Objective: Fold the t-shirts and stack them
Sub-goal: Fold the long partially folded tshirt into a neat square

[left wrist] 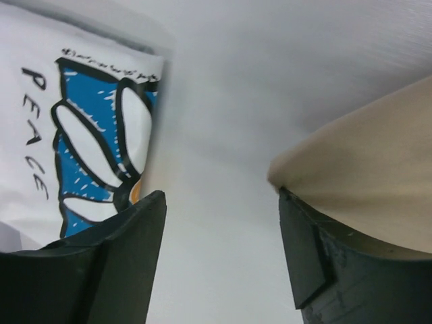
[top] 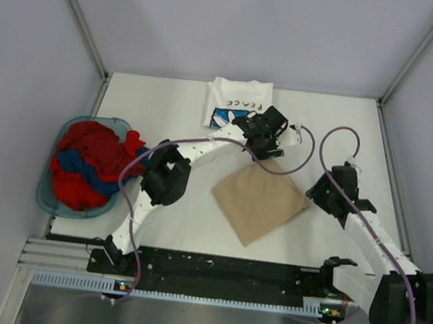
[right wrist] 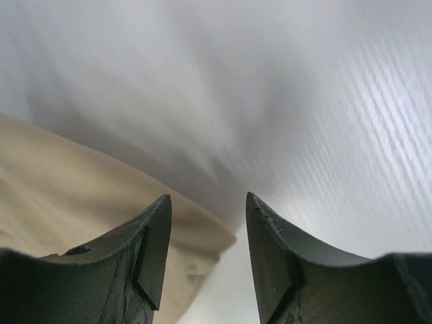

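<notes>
1. T-shirts lie in three places: a plain tan cloth shirt (top: 260,200), folded into a flat diamond shape, sits at the centre of the white table (top: 168,102).
2. Toward 12 o'clock from it, well apart, lies a white folded shirt with a blue daisy print and "PEACE" lettering (top: 237,104), a neat rectangle near the far edge.
3. Out at 9 o'clock, a teal plastic basket (top: 48,196) holds crumpled red shirts (top: 84,159) with a blue shirt (top: 83,169) bunched among them (soft, rumpled folds, nothing flat).
4. Overhead, the left gripper (top: 269,148) hovers at the tan shirt's 12 o'clock corner, between that shirt and the printed one.
5. In its wrist view the left gripper (left wrist: 223,236) has its dark, matte fingers (left wrist: 128,256) spread with bare table between them; the tan corner (left wrist: 364,182) lies against the right-hand finger, not pinched, and the daisy print (left wrist: 94,142) shows at the left.
6. The right gripper (top: 319,192) sits just beside the tan shirt's 3 o'clock corner.
7. From its wrist, the right gripper (right wrist: 208,253) shows scuffed black fingers (right wrist: 152,256) parted, the tan shirt's corner between them; smooth tan cloth (right wrist: 81,182) lies under and beyond the left-hand finger (the table behind is blurred).
</notes>
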`<state>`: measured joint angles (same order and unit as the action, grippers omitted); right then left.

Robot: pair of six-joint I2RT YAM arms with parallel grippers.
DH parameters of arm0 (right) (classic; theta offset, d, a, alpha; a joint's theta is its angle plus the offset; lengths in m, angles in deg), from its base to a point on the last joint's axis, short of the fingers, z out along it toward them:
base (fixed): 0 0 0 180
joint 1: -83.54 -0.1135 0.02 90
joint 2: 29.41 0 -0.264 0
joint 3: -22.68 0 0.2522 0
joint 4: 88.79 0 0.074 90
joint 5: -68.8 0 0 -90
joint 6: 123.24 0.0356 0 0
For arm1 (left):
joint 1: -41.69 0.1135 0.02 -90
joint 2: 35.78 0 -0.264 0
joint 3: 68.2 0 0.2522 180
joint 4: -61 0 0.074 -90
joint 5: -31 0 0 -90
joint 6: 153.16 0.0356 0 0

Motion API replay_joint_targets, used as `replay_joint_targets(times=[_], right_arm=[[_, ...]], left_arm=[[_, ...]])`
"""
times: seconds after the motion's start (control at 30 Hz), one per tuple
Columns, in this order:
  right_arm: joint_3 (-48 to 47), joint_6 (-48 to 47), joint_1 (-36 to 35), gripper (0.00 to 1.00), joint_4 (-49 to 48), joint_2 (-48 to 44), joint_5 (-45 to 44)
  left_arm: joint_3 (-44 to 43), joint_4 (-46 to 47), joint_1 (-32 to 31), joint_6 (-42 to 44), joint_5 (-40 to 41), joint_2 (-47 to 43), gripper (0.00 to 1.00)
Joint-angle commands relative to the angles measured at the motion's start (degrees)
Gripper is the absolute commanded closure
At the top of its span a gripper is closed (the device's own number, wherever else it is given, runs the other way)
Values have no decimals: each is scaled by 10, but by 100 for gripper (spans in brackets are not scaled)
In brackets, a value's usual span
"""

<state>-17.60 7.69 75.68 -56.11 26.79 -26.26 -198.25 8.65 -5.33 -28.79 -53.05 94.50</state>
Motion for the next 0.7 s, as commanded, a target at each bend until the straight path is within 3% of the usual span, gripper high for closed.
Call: replay_joint_targets(times=[0.0, 0.13, 0.2, 0.27, 0.43, 0.67], right_arm=[[-121, -103, 18, 51, 36, 36, 1], [-124, -82, 19, 46, 98, -1, 49], [-100, -61, 18, 14, 113, -33, 87], [-69, -41, 16, 14, 125, -71, 97], [18, 10, 14, 26, 64, -98, 159], [-20, -22, 14, 52, -38, 62, 130]], left_arm=[[-43, 23, 19, -29, 58, -19, 24], [-13, -10, 40, -81, -14, -49, 21], [18, -16, 47, -97, -57, -69, 22], [54, -13, 51, -105, -85, -88, 25], [121, 4, 61, -126, -125, -140, 33], [210, 3, 77, -152, -136, -208, 41]])
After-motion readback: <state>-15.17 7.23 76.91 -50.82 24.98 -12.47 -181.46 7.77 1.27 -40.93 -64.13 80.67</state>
